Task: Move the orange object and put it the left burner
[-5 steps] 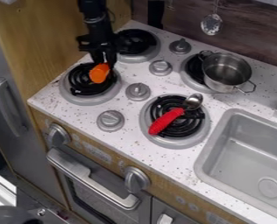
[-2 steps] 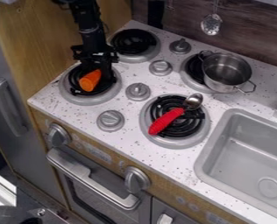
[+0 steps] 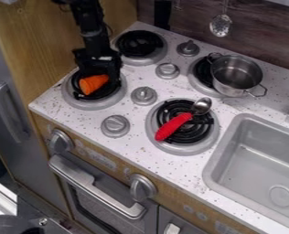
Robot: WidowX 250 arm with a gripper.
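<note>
Orange object (image 3: 93, 84) is at front L burner (image 3: 78, 102), over the coil — gripper (image 3: 100, 73) right by it. Can't tell how far open the jaws are, or if they've got hold of it. Red-handled spoon (image 3: 173, 127) lies across front R burner (image 3: 184, 150). Metal pot (image 3: 235, 75) partly covers back R burner (image 3: 199, 85) — sink (image 3: 257, 157) at far R.

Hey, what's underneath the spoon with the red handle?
A black coil burner is under the spoon; whatever part of the burner lies directly beneath the spoon is covered.
</note>
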